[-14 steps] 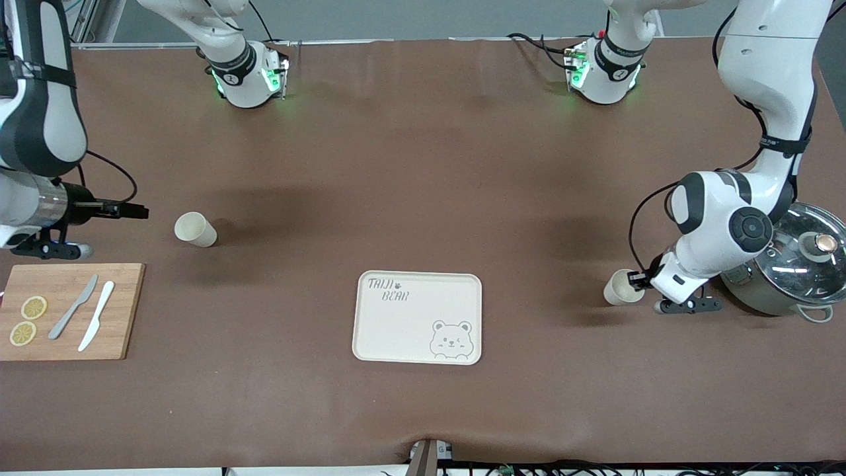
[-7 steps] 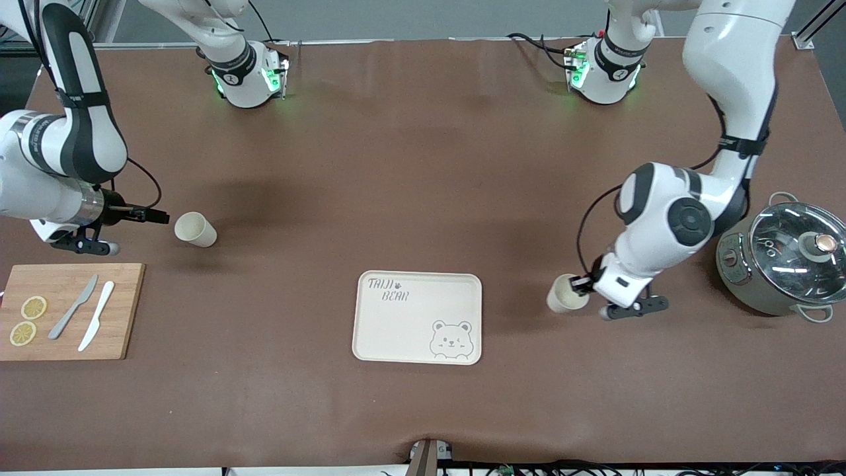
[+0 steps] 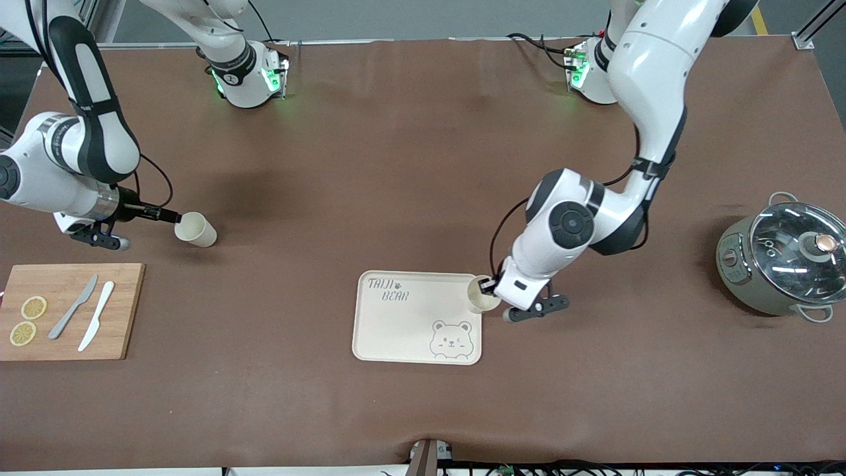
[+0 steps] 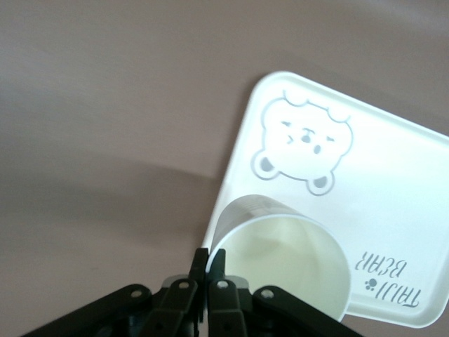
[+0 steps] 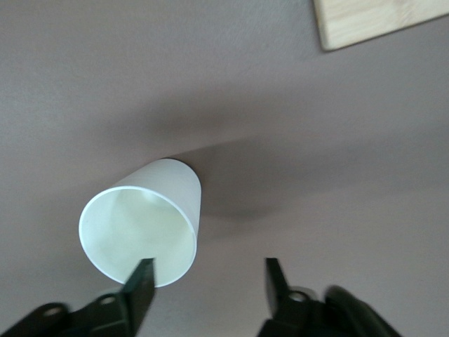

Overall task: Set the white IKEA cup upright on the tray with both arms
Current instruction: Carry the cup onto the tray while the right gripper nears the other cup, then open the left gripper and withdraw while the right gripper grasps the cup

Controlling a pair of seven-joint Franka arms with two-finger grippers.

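Left claw (image 3: 488,285): pinched shut on the rim of a white cup (image 3: 480,295), holding it upright over the tray's edge at about 3 o'clock.
Tray (image 3: 396,324): flat on the table, bear face at its 5 o'clock corner.
Right claw (image 3: 173,216): fingers apart, one finger (image 5: 140,281) in the mouth of a second cup (image 3: 195,229) standing upright.
Cutting board (image 3: 122,311): at 7 o'clock from the second cup, with knives and lemon slices.
Pot (image 3: 780,264): well apart, at the left arm's end.

The held cup (image 4: 284,263) seemingly hides the tray's (image 4: 393,189) edge.
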